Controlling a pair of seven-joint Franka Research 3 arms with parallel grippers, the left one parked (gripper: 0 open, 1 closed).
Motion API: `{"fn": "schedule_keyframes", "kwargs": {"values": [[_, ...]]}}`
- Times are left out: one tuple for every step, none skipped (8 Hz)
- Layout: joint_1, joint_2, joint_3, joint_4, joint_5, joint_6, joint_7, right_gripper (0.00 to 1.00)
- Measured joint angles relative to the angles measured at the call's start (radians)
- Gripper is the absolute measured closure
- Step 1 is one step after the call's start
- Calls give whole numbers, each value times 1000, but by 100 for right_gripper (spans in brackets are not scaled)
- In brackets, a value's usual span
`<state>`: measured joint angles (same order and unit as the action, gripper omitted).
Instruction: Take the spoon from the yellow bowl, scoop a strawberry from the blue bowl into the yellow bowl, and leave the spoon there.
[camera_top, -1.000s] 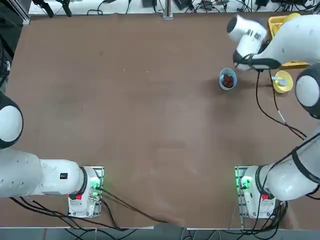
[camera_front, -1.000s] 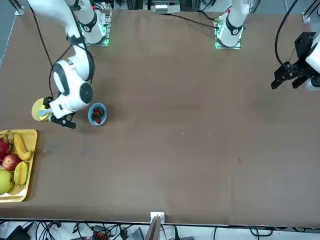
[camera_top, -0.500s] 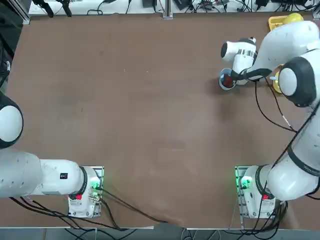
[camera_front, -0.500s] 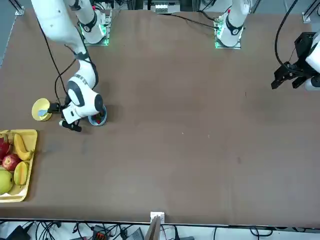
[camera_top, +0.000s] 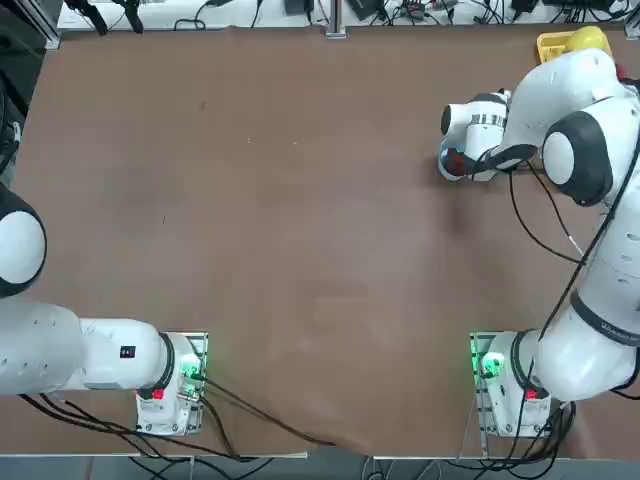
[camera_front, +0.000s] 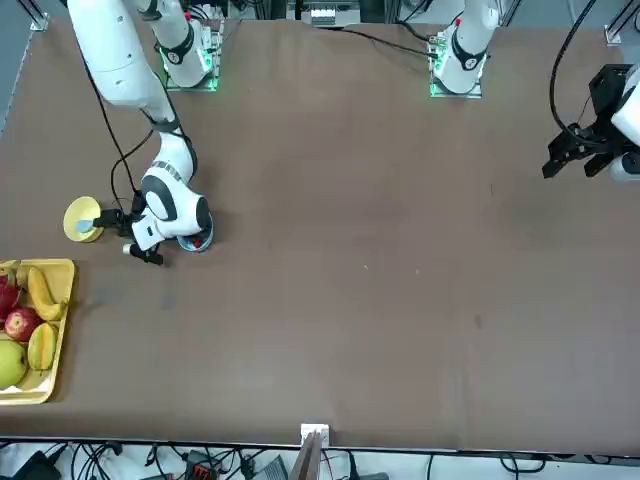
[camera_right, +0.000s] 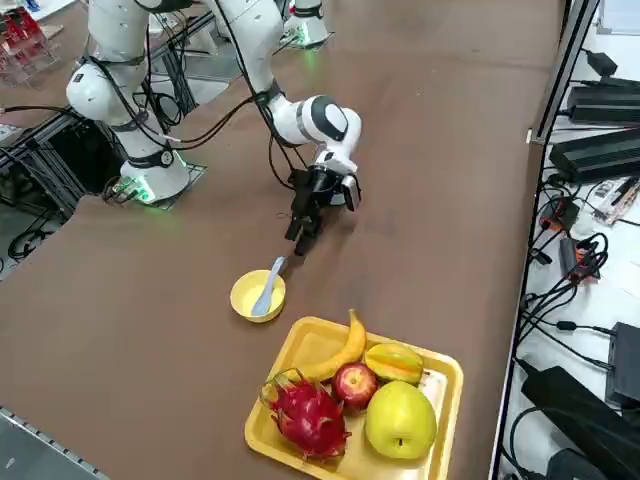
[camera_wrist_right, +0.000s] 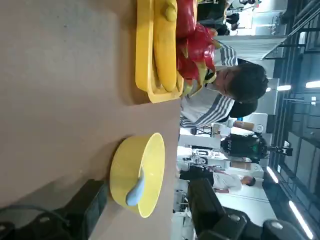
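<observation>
While nothing is yet gripped, step in hand judged as the first: fetching the spoon out of the yellow bowl.

Task things:
- Small pale blue-white plastic spoon: lying in the small round plain yellow bowl, bowl-end down inside, short handle leaning up over the rim toward the claw. Found lower left of centre in the right side view, far left at mid-height in the front view.
- Small round light blue bowl with pale rim: mostly covered by the wrist, with a sliver of rim and something red inside showing at left of centre in the front view. Standing near the yellow bowl, apart from it. Strawberry judged not yet scooped.

Right claw:
- Fingers open, spread wide, holding nothing; in the wrist view seen flanking the yellow bowl and the spoon handle, short of both.
- Set low over the brown table, between the two bowls, close to the spoon handle but not touching it.

Arm pose: reaching across to the upper right of the top view, forearm folded back over the blue bowl, wrist turned so the fingers point roughly level along the table toward the yellow bowl.

Next move, as judged: short advance along the table until the handle sits between the fingers, then closing on the handle above the rim; care needed, since a light bowl could slide or tip if nudged.

Other: rectangular yellow fruit tray with banana, apple and dragon fruit, just beyond the yellow bowl, at bottom centre of the right side view.
</observation>
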<state>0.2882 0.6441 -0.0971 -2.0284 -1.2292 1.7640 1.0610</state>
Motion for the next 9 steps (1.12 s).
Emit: {"fn": "schedule_keyframes", "kwargs": {"values": [[0,11,-5,5,0,-11,5,3],[0,25,-9,10,0,-14,14,4],[0,40,-11,17,-1,-18,25,4],[0,54,-15,24,-1,-20,30,4],[0,64,-20,29,-1,-22,31,5],[-1,72,-28,32,-2,-23,32,5],[-1,76,-36,33,-3,-23,33,6],[-1,80,-39,33,-3,-23,33,8],[-1,84,-39,33,-3,-23,39,7]]}}
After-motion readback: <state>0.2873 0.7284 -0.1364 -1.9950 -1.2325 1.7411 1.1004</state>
